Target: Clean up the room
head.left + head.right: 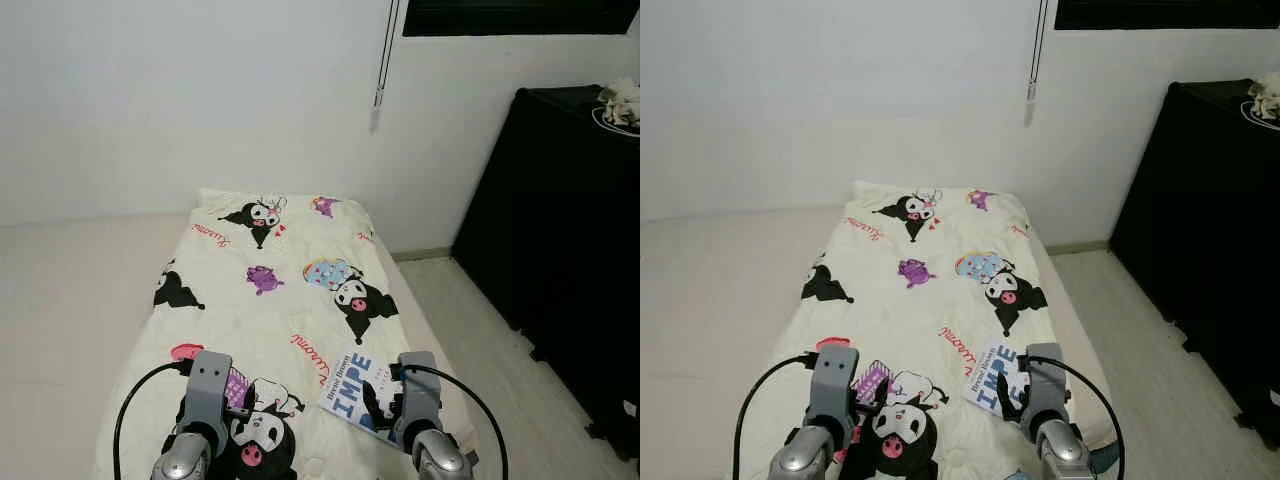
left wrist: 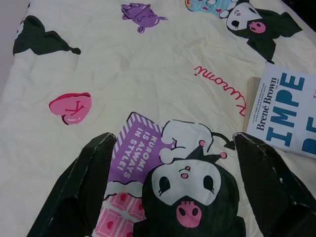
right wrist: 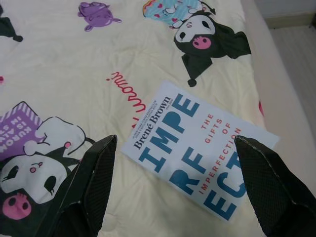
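White book (image 3: 195, 148) with big blue letters and thin red title, laid flat on the cartoon-printed bed cover (image 1: 270, 300) near its right edge, right end effector (image 3: 175, 192) held released above it, left end effector (image 2: 173, 192) also released over the cover

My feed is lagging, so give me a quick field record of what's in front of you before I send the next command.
surface: mattress on the floor, cream cover with cartoon prints
item to tidy: book, white cover with blue letters, lying flat on the mattress's near right part
left end effector: open, above the cover, nothing held
right end effector: open, above the book's near edge, not gripping it
right side: black cabinet, something pale on top
background: white wall, hanging blind cord
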